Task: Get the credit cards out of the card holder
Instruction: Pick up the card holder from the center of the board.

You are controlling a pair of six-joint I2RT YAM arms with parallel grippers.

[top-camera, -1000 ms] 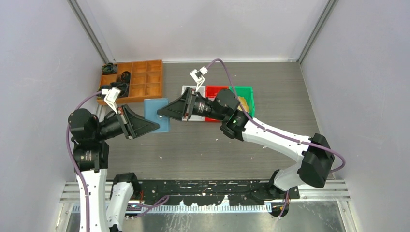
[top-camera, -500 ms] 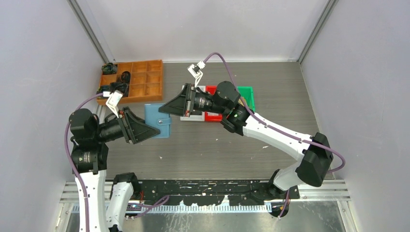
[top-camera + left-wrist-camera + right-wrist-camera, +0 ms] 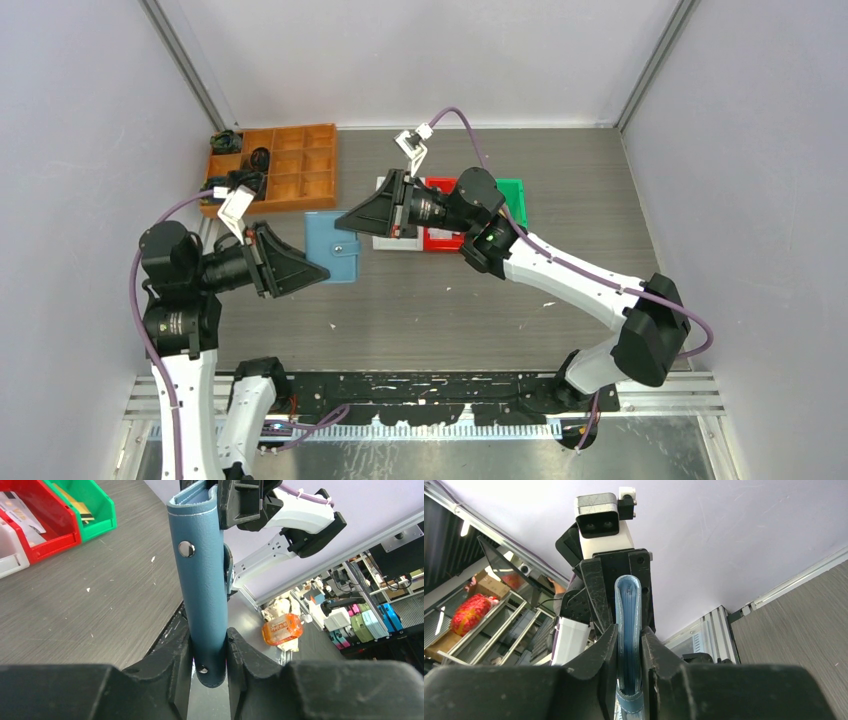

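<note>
Left gripper (image 3: 209, 652) pinches one end of the folded teal card holder (image 3: 200, 580), its fingers pressed against both faces; right gripper (image 3: 629, 655) clamps the opposite end the same way. The holder hangs in the air between them, above the grey wood-grain table (image 3: 560, 200). Just beyond stand a white bin (image 3: 10, 555), red bin (image 3: 50, 527) and green bin (image 3: 100, 515); an orange compartment tray (image 3: 300, 165) sits far left. Pale lilac walls (image 3: 420, 60) enclose the table
</note>
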